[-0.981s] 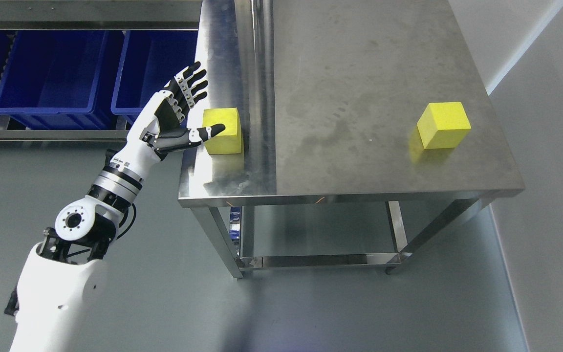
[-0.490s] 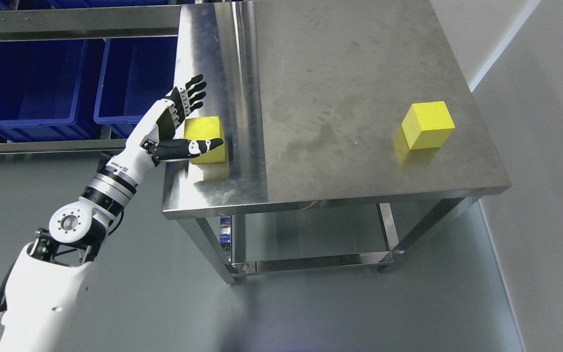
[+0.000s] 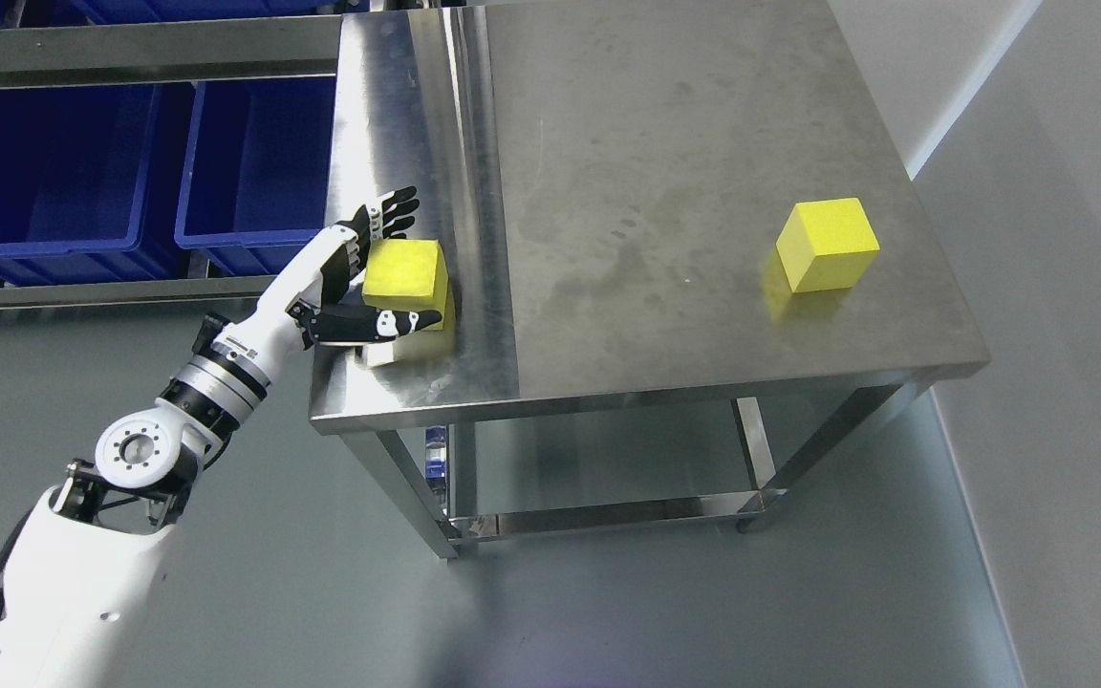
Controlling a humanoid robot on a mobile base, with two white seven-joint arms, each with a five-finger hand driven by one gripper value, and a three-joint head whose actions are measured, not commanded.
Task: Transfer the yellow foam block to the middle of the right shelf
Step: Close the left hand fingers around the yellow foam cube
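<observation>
**Left hand around a yellow block at the table's left edge**

Left hand [image 3: 374,277] reaching in from the lower left of the frame, up to the left side of a shiny metal table [image 3: 665,162]. Fingers [image 3: 388,212] spread open and pointing up past the far side of a yellow foam block [image 3: 404,269]. Thumb [image 3: 388,322] stretched out flat along the near side of that block. Block sitting between thumb and fingers, hand open and not squeezed shut around it. Cannot tell if the palm touches the block. Block resting on the table, close to the left edge, in the middle left of the frame, just left of a raised seam running up the table top.

A second yellow block [image 3: 826,244] on the same table, far over at the right of the frame, near the right edge, well apart from the hand.

Two blue bins [image 3: 140,162] side by side in the upper left of the frame, behind a grey metal rail [image 3: 130,43]. Grey floor [image 3: 608,612] below, and a pale wall [image 3: 1067,287] on the right.
</observation>
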